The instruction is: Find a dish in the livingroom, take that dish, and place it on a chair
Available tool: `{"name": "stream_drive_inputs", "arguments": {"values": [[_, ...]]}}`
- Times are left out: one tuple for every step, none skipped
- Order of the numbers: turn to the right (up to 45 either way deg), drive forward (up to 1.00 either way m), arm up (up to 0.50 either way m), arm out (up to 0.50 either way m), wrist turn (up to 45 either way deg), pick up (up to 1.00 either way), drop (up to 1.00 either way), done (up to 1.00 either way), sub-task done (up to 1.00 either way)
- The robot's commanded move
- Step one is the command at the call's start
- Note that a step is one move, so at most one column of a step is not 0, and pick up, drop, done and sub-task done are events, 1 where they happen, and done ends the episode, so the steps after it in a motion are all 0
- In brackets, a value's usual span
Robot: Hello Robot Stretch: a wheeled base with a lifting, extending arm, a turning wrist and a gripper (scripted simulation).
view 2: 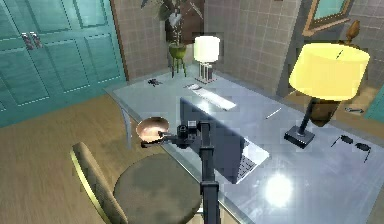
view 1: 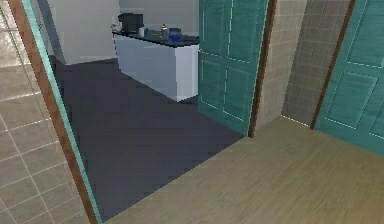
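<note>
A long grey-blue glass-topped table (view 2: 255,120) stretches away in front of me. Against the table's near edge stands a tan chair with a round brown seat (view 2: 150,190). Past the table's far end a small green pot (view 2: 177,52) on a stand carries a dark leafy plant (view 2: 170,15). Over the table's edge by the chair, held up at the gripper, is a shallow brown round dish (view 2: 152,127) — what is in it I cannot make out. The dark gripper (view 2: 170,140) sits right at the dish's rim, holding it.
</note>
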Motion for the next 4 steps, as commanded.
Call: {"name": "stream_drive_inputs", "arguments": {"values": [[0.0, 0.00, 0.10, 0.00, 0.0, 0.00, 0.00, 0.00, 0.00], [0.0, 0.00, 0.24, 0.00, 0.0, 0.00, 0.00, 0.00, 0.00], [0.0, 0.00, 0.00, 0.00, -45.0, 0.00, 0.00, 0.00, 0.00], [0.0, 0.00, 0.00, 0.00, -33.0, 0.00, 0.00, 0.00, 0.00]]}}
